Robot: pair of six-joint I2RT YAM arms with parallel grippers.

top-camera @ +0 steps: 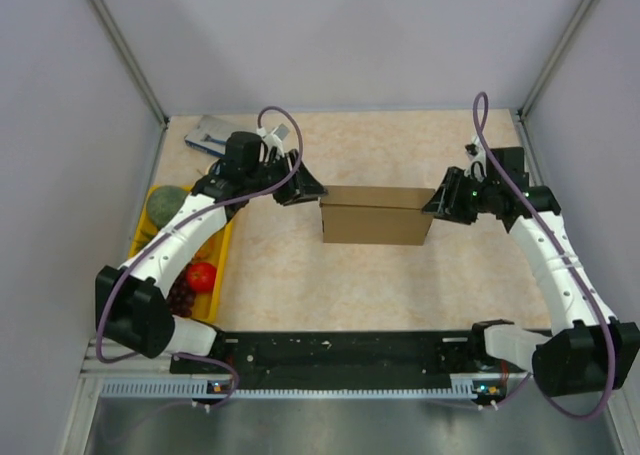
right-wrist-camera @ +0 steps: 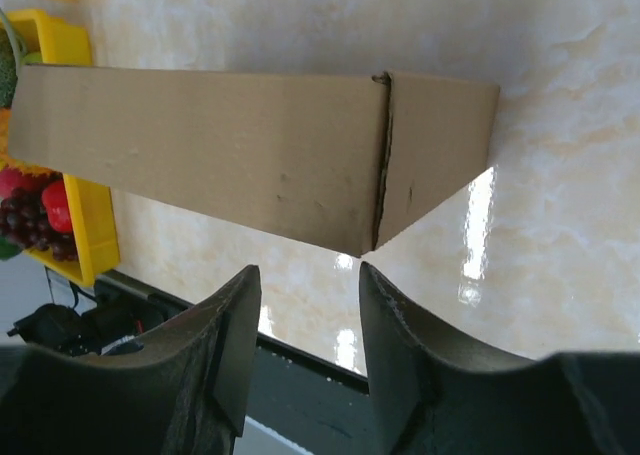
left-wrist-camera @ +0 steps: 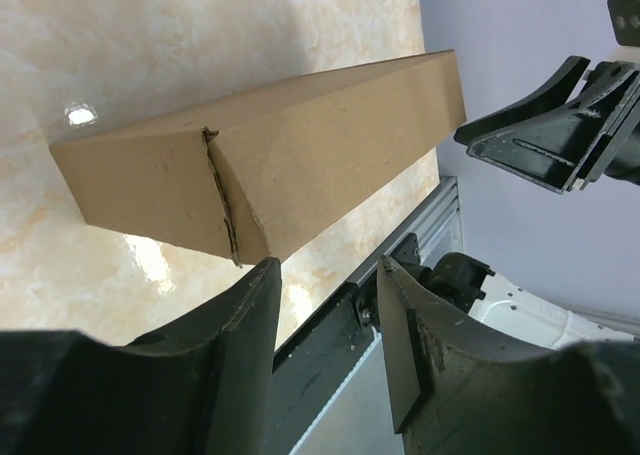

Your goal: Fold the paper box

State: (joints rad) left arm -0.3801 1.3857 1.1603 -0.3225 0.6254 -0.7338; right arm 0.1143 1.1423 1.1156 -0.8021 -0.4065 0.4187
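**Box lies endwise between the two claws**

The box (top-camera: 375, 220) sits at the middle of the bench (top-camera: 400, 140), already a closed carton, with its long axis running left to right. The left claw (top-camera: 305, 188) faces its left end and the right claw (top-camera: 437, 203) its right end. Both are spread and hold nothing. Neither looks clearly nearer.

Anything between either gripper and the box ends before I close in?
Nothing visible. The left gripper and right gripper each face an end of the paper box, open, with only tabletop showing in the gap.
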